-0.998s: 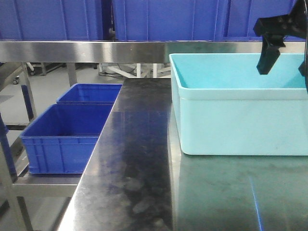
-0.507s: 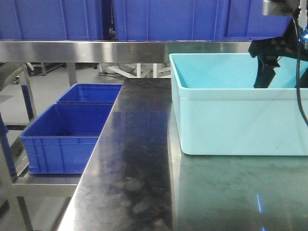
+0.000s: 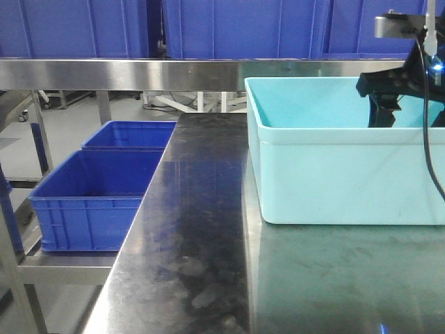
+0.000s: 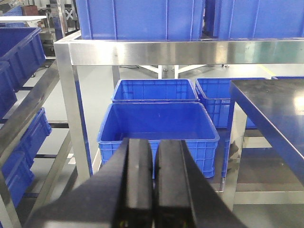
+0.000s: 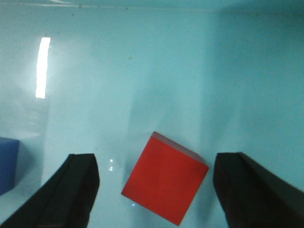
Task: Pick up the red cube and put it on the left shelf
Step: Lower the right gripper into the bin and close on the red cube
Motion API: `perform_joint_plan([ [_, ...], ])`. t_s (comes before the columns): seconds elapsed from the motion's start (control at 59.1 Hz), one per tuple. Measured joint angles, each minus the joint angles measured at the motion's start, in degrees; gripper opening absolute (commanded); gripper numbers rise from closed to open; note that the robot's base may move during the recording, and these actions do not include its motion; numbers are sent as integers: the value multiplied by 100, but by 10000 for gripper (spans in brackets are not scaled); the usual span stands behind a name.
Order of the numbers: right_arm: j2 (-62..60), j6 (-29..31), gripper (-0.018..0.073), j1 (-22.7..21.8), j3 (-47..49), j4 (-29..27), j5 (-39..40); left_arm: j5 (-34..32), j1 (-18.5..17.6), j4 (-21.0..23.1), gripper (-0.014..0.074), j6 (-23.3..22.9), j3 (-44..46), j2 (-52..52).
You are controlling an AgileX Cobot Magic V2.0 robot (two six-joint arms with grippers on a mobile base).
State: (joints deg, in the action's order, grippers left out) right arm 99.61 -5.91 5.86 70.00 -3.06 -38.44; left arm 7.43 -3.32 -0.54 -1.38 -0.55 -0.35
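Note:
The red cube (image 5: 165,178) lies tilted on the floor of the pale cyan tub (image 3: 334,174). In the front view the tub wall hides it. My right gripper (image 5: 156,166) is open, and the cube lies between its two fingers without touching either. In the front view the right gripper (image 3: 382,111) reaches down inside the tub at the back right. My left gripper (image 4: 153,142) is shut and empty, held in the air before the left shelf (image 4: 142,51). The shelf's steel front rail (image 3: 104,73) carries large blue crates.
A blue cube (image 5: 7,164) lies in the tub left of the left finger. The tub stands on a steel-topped table (image 3: 201,229). Two open blue crates (image 3: 97,202) sit on a low tier left of the table.
My right gripper has come down further inside the tub. Nothing else has moved.

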Motion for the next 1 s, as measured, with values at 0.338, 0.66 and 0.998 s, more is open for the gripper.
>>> perform_joint_plan([
  [0.338,205,0,609,0,0,0,10,0,0,0,102,0,0,0],
  [0.66,265,-3,564,-11,0,0,83,0,0,0,102,0,0,0],
  [0.998,265,-3,44,-55,5,22,178,0,0,0,102,0,0,0],
])
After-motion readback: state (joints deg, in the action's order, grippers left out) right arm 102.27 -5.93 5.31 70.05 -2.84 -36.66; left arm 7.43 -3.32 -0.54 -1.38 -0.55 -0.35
